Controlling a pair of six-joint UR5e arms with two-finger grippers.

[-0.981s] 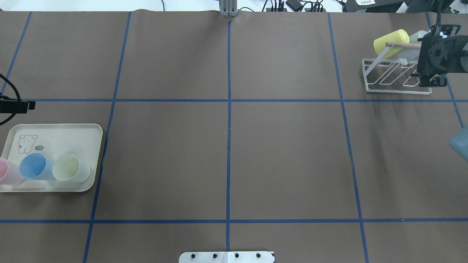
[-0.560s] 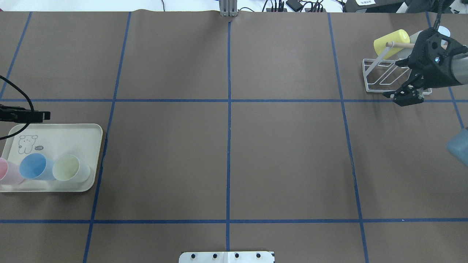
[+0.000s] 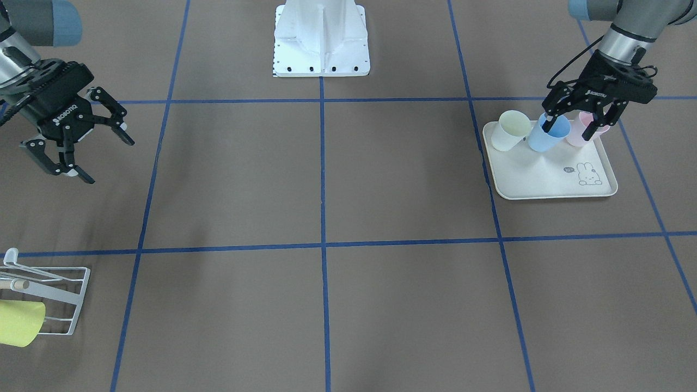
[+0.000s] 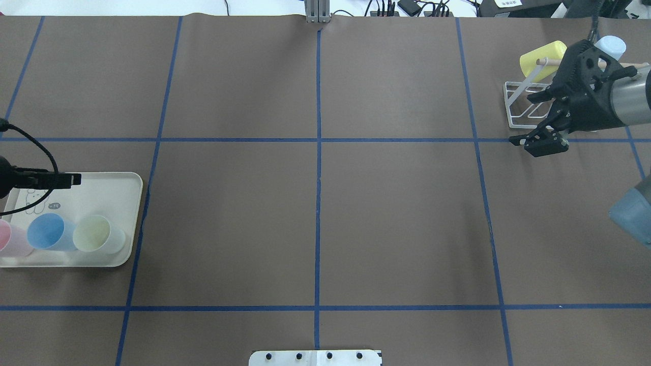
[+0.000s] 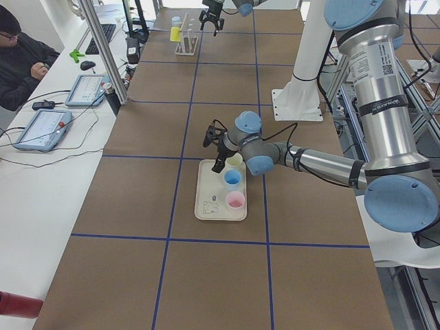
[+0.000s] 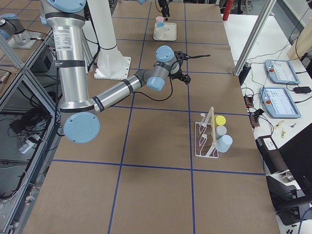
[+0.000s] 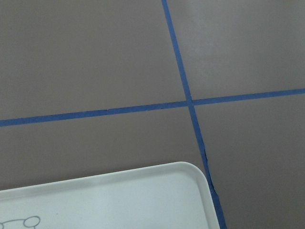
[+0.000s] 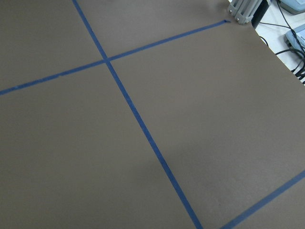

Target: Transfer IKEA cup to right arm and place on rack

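The blue cup (image 3: 549, 137) looks like light, stiff, smooth plastic; I would pinch its wall at the rim. Left fingers (image 3: 548, 115) wide near it; right fingers (image 3: 115, 111) wide, empty.

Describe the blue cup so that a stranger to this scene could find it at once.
Find the cream tray with the rabbit drawing, on the robot's left. Three cups stand in a row on it; the blue cup is the middle one, between a pale yellow cup and a pink cup.
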